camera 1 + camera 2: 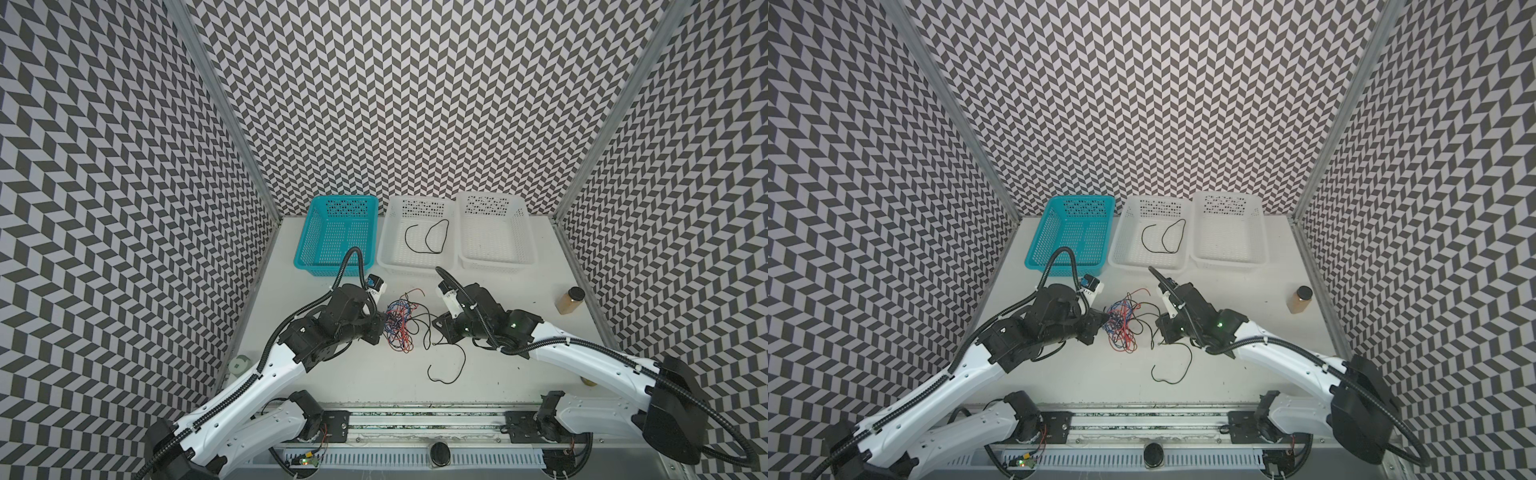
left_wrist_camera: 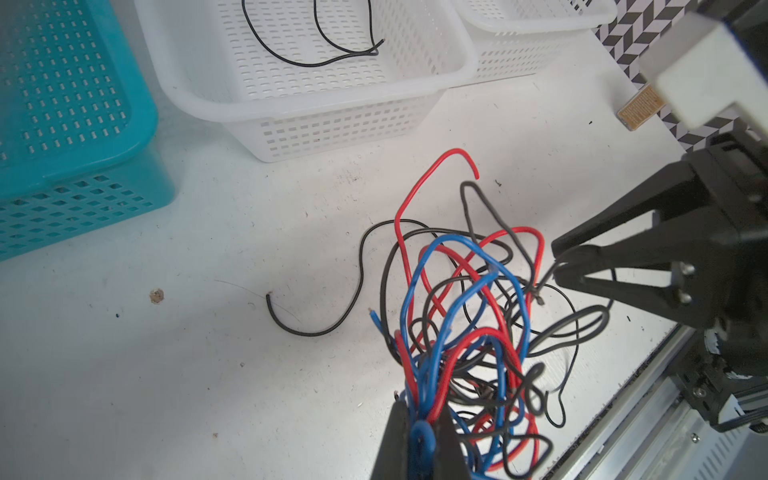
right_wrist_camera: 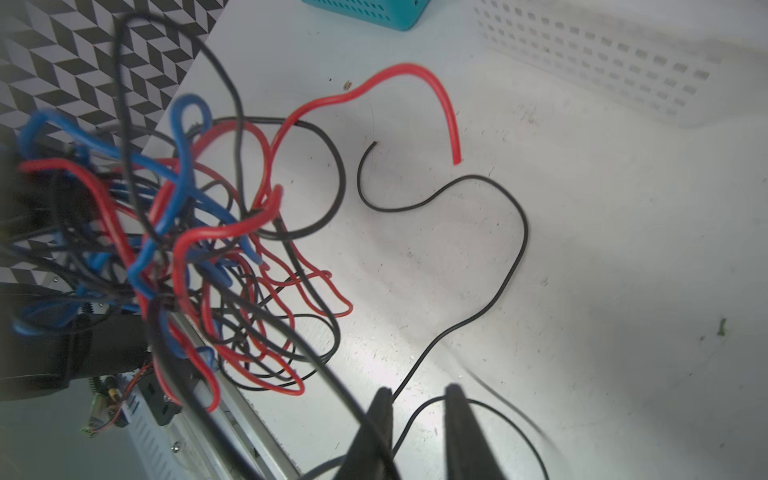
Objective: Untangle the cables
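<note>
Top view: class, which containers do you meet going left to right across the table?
Teal basket → middle white basket, holding a black cable → right white basket → black-lidded jar.

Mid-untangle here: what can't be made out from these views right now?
- Right gripper: whether it will pinch the thin black cable between its jaws; still open in the right wrist view, too small in both top views.
- Left gripper: shut on the cables, but which strands it clamps is cut off by the left wrist view's bottom edge.
- Strand count and crossings: overlapping everywhere, too thin in top views.
</note>
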`<action>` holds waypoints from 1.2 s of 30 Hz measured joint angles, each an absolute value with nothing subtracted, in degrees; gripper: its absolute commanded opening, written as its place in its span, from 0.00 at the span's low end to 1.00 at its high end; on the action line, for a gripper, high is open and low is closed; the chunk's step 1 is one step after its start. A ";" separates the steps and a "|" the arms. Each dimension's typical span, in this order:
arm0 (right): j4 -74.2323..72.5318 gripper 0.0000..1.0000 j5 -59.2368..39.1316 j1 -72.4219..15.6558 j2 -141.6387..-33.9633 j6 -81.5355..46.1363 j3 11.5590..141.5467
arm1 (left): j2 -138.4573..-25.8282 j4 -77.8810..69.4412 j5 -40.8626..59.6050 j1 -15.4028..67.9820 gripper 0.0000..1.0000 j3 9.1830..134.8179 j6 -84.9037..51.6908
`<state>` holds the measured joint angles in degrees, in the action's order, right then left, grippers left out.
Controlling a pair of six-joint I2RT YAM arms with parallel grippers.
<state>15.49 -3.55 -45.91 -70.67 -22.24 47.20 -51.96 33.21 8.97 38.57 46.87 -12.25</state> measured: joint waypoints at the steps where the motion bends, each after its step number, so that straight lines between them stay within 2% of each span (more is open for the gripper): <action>1: 15.99 0.00 -2.42 -45.91 -70.37 -22.26 47.35 | -51.88 33.21 8.97 38.57 0.00 46.87 -12.25; 8: 24.18 0.00 9.17 -46.44 -59.96 -20.99 51.46 | -51.88 31.97 9.39 38.68 0.00 46.87 -12.27; 14: 33.19 0.00 19.33 -46.24 -52.03 -17.74 60.75 | -53.04 31.70 9.47 38.68 0.00 46.87 -12.27; 20: 42.02 0.00 23.86 -46.28 -52.80 -13.43 72.84 | -54.57 30.96 9.72 38.70 0.00 47.00 -12.43; 29: 51.96 0.00 29.63 -46.24 -59.57 -6.90 99.00 | -57.23 30.92 9.13 38.70 0.00 48.05 -12.47; 36: 59.29 0.00 30.59 -46.24 -65.52 -3.97 111.15 | -57.49 30.37 9.21 38.70 0.00 48.75 -12.47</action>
